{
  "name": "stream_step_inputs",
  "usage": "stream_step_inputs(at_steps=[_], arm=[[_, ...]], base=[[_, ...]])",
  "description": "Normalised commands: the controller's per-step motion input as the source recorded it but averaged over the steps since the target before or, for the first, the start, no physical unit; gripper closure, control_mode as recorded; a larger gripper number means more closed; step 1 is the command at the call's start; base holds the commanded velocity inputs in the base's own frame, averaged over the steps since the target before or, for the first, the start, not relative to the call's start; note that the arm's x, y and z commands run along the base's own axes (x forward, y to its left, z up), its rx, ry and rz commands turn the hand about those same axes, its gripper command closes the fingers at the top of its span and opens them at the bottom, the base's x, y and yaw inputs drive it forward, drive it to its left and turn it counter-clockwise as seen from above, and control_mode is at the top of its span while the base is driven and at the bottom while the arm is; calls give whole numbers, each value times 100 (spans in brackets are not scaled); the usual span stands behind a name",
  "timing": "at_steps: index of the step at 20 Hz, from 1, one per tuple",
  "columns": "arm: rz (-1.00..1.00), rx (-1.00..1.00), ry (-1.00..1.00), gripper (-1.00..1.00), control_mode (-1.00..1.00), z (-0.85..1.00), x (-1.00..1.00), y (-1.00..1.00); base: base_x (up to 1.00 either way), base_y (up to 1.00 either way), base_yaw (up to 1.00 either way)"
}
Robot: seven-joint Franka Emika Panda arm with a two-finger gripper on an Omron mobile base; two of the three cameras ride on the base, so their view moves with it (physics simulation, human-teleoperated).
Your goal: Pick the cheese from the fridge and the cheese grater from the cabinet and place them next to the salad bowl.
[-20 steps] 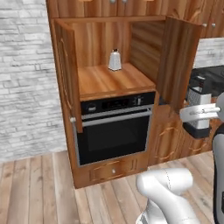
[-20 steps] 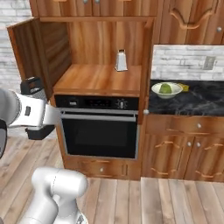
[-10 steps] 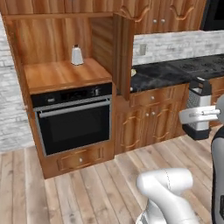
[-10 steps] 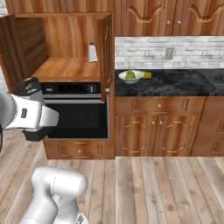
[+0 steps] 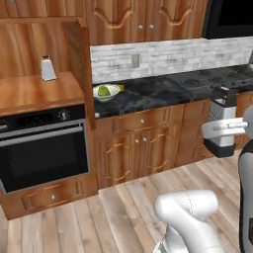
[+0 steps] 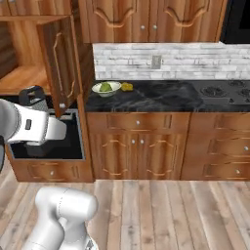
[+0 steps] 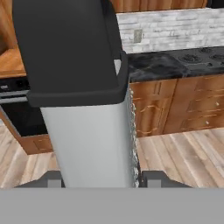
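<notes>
The arm [image 5: 225, 129] is raised with its wrist level, jaws clamped (something sits between them).

My view takes in a dark stone counter [image 6: 161, 97] carrying the salad bowl [image 6: 106, 88], cheese [image 6: 127, 87] just beside it; a small grater [image 5: 47, 68] stands on the wooden cabinet shelf [image 5: 29, 93].

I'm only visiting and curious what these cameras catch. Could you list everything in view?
Pale grater: one, silver, on the open cabinet's shelf.
Bowl: one, white with greens, on the counter.
Cheese: one, yellow, beside the bowl.
Oven: one, black, under the cabinet shelf.
Stove: one, dark, at the counter's right end.
Dark grater: one, silver with black top, in the gripper.
Gripper: one, dark tips, shut on the dark grater.
</notes>
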Motion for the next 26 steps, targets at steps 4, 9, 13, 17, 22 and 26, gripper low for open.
stream_step_inputs(at_steps=[4,9,13,17,22,26], arm=[[0,0,0,100,100,0,0,0],[0,0,0,100,100,0,0,0],[0,0,0,100,100,0,0,0],[0,0,0,100,100,0,0,0],[0,0,0,100,100,0,0,0],[0,0,0,100,100,0,0,0]], base=[[88,-76,29],[100,-76,49],[100,-78,55],[84,-71,46],[54,-62,30],[35,-13,8]])
